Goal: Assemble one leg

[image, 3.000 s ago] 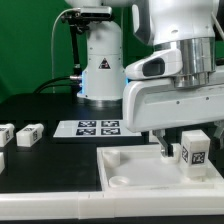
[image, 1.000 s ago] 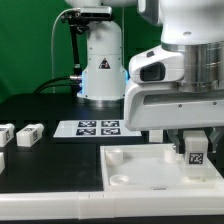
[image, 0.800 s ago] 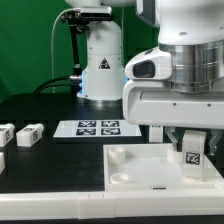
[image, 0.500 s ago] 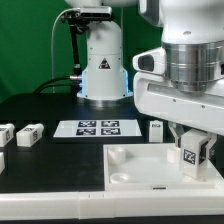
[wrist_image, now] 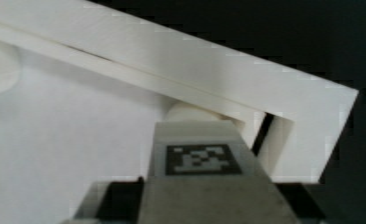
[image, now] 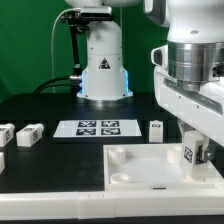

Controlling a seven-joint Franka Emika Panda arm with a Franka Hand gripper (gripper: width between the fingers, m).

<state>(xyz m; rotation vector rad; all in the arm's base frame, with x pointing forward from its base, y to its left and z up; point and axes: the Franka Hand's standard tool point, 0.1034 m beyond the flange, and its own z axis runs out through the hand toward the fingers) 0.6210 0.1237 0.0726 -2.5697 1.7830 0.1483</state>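
My gripper (image: pixel 191 156) is shut on a leg (image: pixel 189 153), a small white post with a black-and-white tag facing the camera. It holds the leg upright at the right end of the large white panel (image: pixel 140 172); I cannot tell whether the leg touches it. In the wrist view the leg (wrist_image: pixel 205 158) stands between the dark fingers (wrist_image: pixel 134 196), close to the panel's raised corner wall (wrist_image: pixel 251 92). The gripper (wrist_image: pixel 206 200) grips it from both sides.
Another leg (image: pixel 157 130) lies flat behind the panel. More legs (image: pixel 28 134) lie at the exterior view's left. The marker board (image: pixel 97 127) lies in front of the robot base (image: pixel 100 65). A round socket (image: pixel 121 180) shows in the panel's near left corner.
The gripper has turned about its upright axis with the leg still in it. The leg stayed over the panel's right end. The lying leg behind the panel has come into sight.
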